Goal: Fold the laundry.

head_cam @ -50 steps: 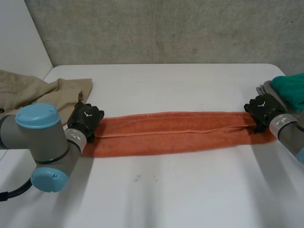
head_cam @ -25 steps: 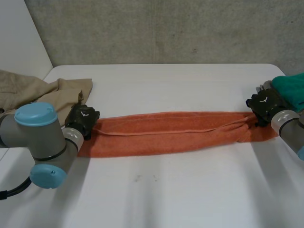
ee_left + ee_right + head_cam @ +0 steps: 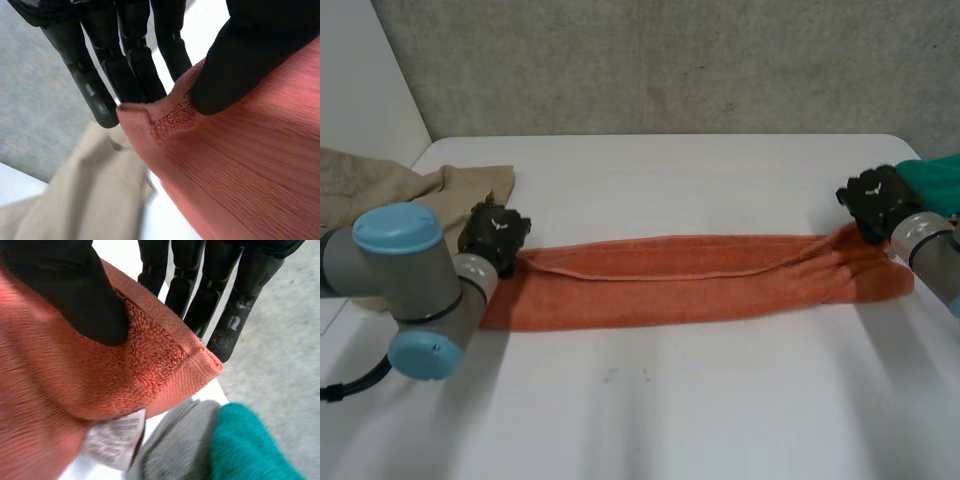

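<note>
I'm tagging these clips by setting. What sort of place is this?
Probably a robotics lab or test bench, not a home: a white table against a raw concrete wall, an orange towel pinched at its ends by the left hand and the right hand, and a beige garment alongside.

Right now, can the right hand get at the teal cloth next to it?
Probably, but not yet: the right hand pinches a corner of the orange towel. The teal cloth lies close beside it, nothing between, so releasing should free the way.
</note>
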### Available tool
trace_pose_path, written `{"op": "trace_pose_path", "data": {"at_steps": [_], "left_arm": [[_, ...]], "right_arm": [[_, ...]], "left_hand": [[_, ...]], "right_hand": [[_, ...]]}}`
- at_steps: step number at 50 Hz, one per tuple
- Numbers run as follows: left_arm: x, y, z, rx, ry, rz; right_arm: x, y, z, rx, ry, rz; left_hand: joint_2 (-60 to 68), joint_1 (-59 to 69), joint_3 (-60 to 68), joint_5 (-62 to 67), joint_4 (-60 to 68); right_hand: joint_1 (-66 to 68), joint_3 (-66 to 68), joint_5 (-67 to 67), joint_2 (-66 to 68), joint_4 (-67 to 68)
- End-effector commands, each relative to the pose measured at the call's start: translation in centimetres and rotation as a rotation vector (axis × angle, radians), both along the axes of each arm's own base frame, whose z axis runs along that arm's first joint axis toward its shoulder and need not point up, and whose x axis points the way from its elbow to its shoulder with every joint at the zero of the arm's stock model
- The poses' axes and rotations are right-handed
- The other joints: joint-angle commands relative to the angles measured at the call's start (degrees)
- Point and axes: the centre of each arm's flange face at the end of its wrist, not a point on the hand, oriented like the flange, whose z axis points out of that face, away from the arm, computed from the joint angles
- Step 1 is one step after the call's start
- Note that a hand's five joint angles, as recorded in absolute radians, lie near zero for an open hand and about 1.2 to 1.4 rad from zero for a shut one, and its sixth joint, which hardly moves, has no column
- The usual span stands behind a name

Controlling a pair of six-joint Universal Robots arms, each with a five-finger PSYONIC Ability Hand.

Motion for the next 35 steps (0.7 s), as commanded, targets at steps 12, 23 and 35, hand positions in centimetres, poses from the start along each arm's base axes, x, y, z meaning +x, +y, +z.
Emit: {"op": "trace_pose_path", "data": {"at_steps": [12,23,35], "left_arm": [[-1.1,-8.8,25.9,-1.031,0.451,-0.008],[0.3,-7.4,24.9,-0.878,0.598,-0.033],[0.7,-5.0,11.0,-0.468,0.468,0.000]], "right_arm": [[-0.5,-6.0,21.1,-0.971,-0.417,0.006],[-0.6,-5.8,21.5,-0.898,-0.526,0.026],[0.1,-3.4,8.1,-0.425,-0.453,0.035]], "left_hand": [[11.5,15.2,12.0,13.5,11.5],[11.5,15.2,12.0,13.5,11.5],[11.5,15.2,12.0,13.5,11.5]], "right_hand": [[22.9,12.2,13.5,12.4,11.8],[22.9,12.2,13.5,12.4,11.8],[22.9,12.2,13.5,12.4,11.8]]}}
